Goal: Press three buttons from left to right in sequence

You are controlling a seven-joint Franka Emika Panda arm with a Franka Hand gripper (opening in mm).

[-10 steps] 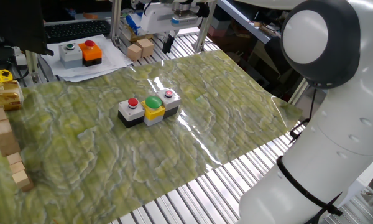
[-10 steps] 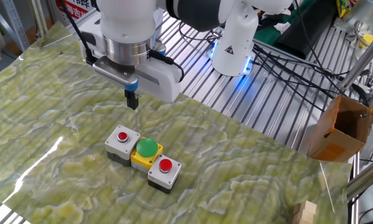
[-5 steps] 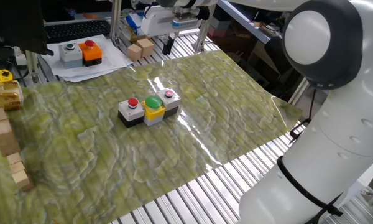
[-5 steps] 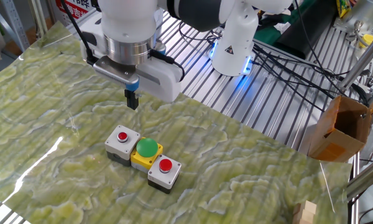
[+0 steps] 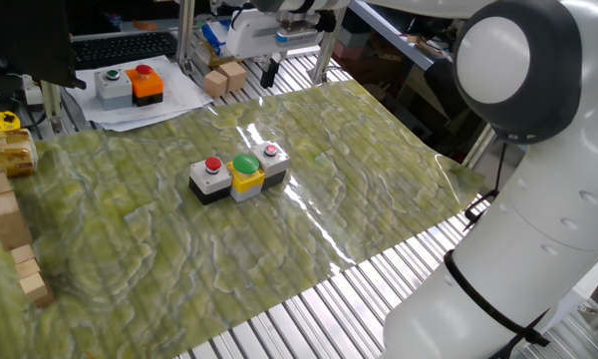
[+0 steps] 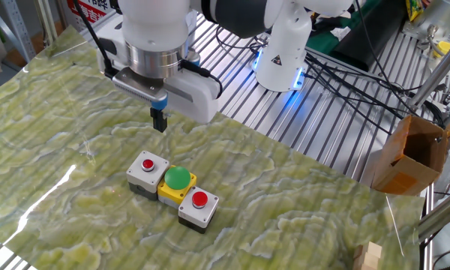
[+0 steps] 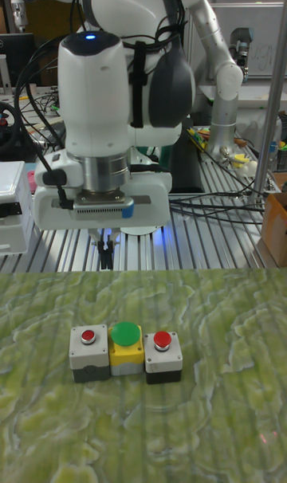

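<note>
The three buttons (image 5: 237, 172) sit joined in a row on the green mat: a grey box with a red button (image 6: 148, 169), a yellow box with a big green button (image 6: 178, 180), and another grey box with a black base and a red button (image 6: 199, 204). In the tall fixed view the row (image 7: 126, 349) lies in front of the arm. My gripper (image 6: 159, 120) hangs above the mat behind the first grey box, apart from it. Its fingertips (image 7: 106, 252) point down, pressed together with nothing between them. In one fixed view the gripper (image 5: 271, 72) is over the mat's far edge.
A separate grey box with a green button (image 5: 111, 85) and an orange box with a red button (image 5: 146, 83) stand on paper at the back left. Wooden blocks (image 5: 224, 77) lie near them, more blocks (image 5: 10, 234) along the left edge. A cardboard box (image 6: 409, 154) stands on the table, beside the mat.
</note>
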